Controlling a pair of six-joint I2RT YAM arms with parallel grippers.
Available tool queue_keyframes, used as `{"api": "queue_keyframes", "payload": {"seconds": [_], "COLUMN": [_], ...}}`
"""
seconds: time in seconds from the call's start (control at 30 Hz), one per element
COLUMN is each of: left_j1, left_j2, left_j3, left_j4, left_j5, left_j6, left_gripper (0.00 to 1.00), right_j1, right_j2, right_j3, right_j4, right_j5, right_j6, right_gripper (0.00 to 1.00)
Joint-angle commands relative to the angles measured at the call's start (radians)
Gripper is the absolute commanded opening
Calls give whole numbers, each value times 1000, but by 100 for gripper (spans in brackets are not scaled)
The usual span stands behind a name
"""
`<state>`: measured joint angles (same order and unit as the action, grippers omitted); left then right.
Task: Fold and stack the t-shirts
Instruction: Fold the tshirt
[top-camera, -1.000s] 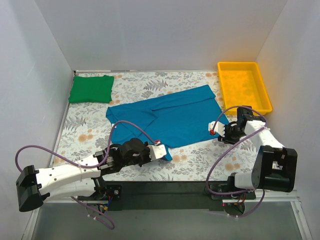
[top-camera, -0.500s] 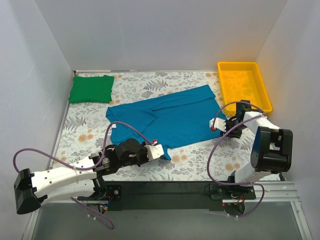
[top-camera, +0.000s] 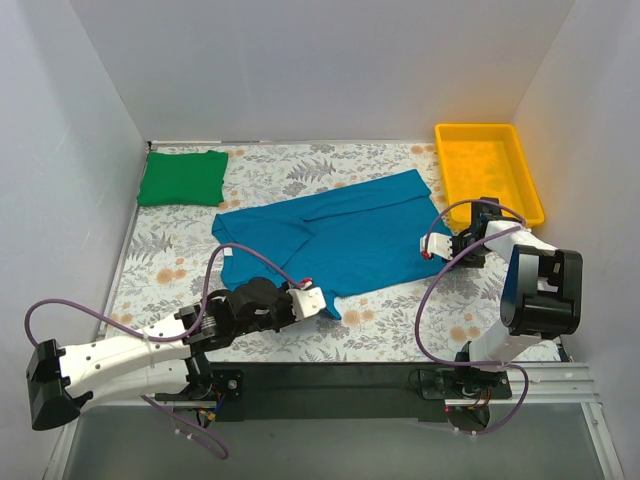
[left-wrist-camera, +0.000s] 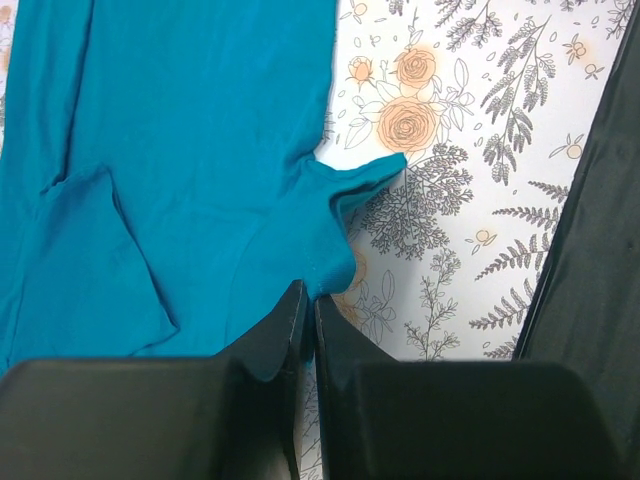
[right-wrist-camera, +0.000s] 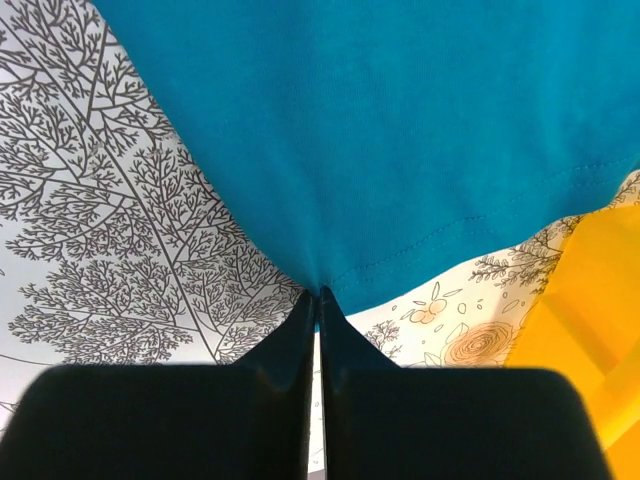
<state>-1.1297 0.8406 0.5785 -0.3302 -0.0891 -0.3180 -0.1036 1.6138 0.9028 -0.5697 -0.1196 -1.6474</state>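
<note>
Two t-shirts are lying on the floral tablecloth (top-camera: 160, 270), which is covering the whole work surface inside a booth of plain white walls (top-camera: 320, 70). At the far left corner the green t-shirt (top-camera: 182, 178) is sitting folded into a rectangle, close against the left wall. Nearer the middle the teal t-shirt (top-camera: 340, 235) is spreading flat across the cloth at a tilt, with one fold running along its far side.

I am reaching my left gripper (top-camera: 305, 300) over the near part of the table, and its jaws are pressing together on the near corner of the teal t-shirt. In my left wrist view the fabric is bunching into a small peak at the fingertips (left-wrist-camera: 285, 340), with bare flower print showing to the right.

I am holding my right gripper (top-camera: 437, 250) at the right edge of the same shirt, jaws pinching the hem, which is puckering toward the tips. Beyond it, at the far right corner, the yellow tray (top-camera: 475, 128) is sitting on the table, just beside the shirt's far right corner.
</note>
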Motion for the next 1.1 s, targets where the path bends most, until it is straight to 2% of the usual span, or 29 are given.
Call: {"api": "queue_keyframes", "payload": {"seconds": [0.0, 0.23, 0.37, 0.6, 0.83, 1.07], "left_j1": [-5, -5, -5, -4, -4, -4], "left_j2": [-40, -142, -196, -255, -216, -143], "left_j3": [1, 6, 12, 32, 6, -12], "left_j4": [5, -50, -99, -193, -202, -165], "left_j5": [-37, -84, -109, -126, -52, -15], "left_j6": [2, -23, -30, -46, -27, 7], "left_gripper": [0, 0, 0, 0, 0, 0], "right_j1": [-4, -1, 8, 18, 18, 19], "right_j2": [20, -54, -57, -46, -19, 27], "right_j3": [-33, -47, 8, 188, 332, 401], "right_j4": [-10, -157, -255, -331, -386, -391], "right_j5": [-46, -121, -161, -258, -279, -282], "right_j6": [-23, -25, -23, 54, 86, 107], "right_gripper": [1, 1, 1, 1, 1, 1]}}
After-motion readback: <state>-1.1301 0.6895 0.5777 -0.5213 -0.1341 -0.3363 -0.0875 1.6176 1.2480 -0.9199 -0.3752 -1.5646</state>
